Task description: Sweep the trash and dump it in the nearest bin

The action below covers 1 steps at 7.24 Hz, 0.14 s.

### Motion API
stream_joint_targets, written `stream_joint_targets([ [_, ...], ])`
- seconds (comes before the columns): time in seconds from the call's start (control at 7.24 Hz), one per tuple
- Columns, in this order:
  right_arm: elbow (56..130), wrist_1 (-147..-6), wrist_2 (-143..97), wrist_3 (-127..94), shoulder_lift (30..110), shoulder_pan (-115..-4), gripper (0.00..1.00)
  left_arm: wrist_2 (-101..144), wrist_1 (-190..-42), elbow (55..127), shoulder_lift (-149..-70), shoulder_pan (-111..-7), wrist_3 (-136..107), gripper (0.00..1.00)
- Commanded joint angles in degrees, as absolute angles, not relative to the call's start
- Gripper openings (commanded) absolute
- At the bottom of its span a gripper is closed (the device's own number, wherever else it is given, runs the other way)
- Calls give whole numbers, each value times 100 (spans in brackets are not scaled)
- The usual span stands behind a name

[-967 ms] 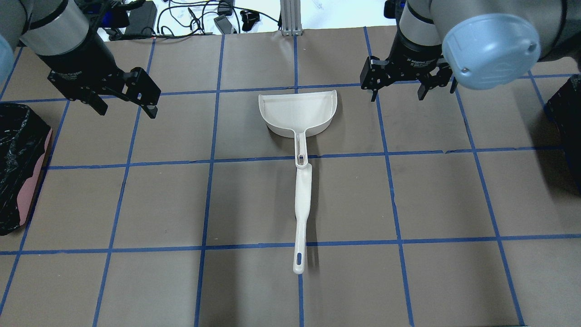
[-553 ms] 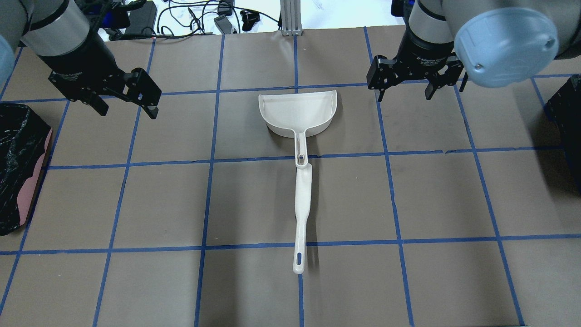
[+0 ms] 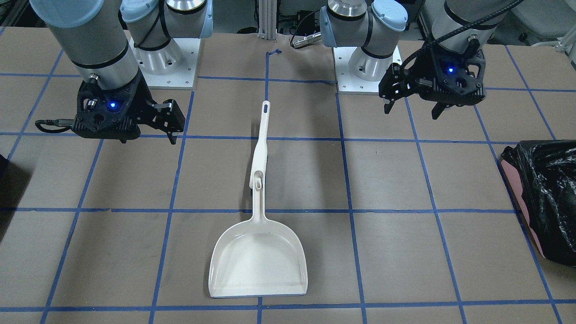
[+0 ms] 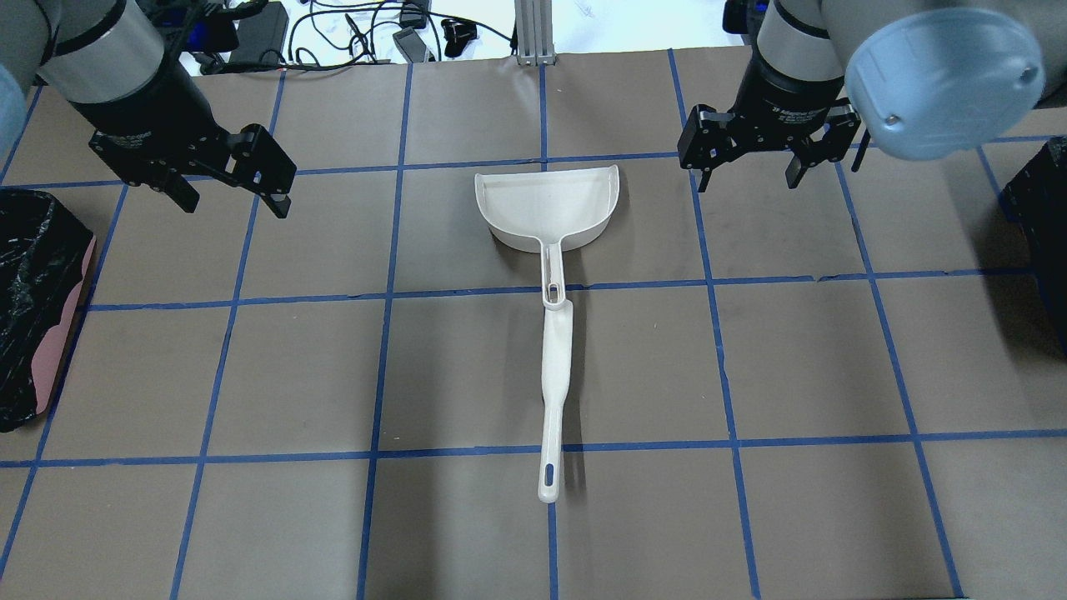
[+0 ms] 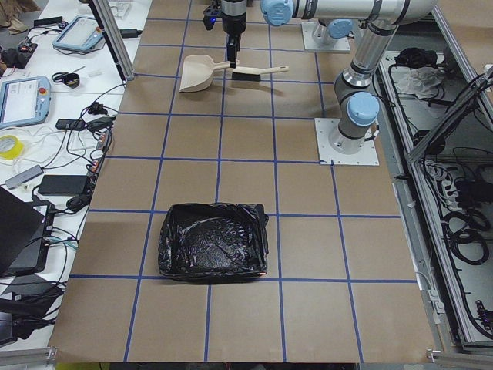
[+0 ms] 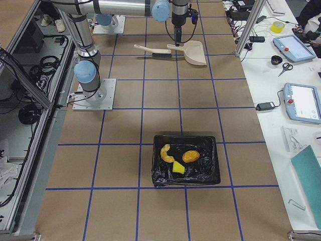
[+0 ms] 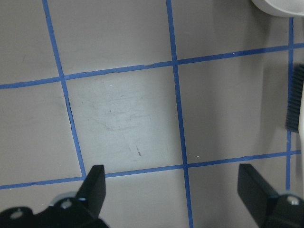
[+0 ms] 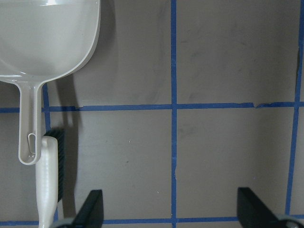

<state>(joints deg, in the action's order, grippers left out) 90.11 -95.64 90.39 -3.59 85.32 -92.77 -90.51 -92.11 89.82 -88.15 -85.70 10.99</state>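
Observation:
The trash lies inside the black bin in the exterior right view: a brown-orange lump, a pale yellow crescent and a green-and-yellow sponge chunk. In the overhead view only a dark sliver of this bin shows at the right edge. My left gripper is open and empty above the far left of the table, and also shows in its wrist view. My right gripper is open and empty, just right of the dustpan; its wrist view shows bare table between the fingers.
A white dustpan lies mid-table, mouth away from me. A white brush lies in line with its handle. A pink bin lined with a crinkly black bag stands at the left edge. Blue tape grids the brown table.
My right gripper has moved a little to the right, away from the dustpan. The left arm, dustpan and brush have not moved.

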Motion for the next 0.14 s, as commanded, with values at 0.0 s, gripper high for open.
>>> stream_joint_targets([
  [0.0,9018,-9449,9061,-64,8595,-9141,100,-9070,-9211,8982,-8815,-8569,1099,100],
])
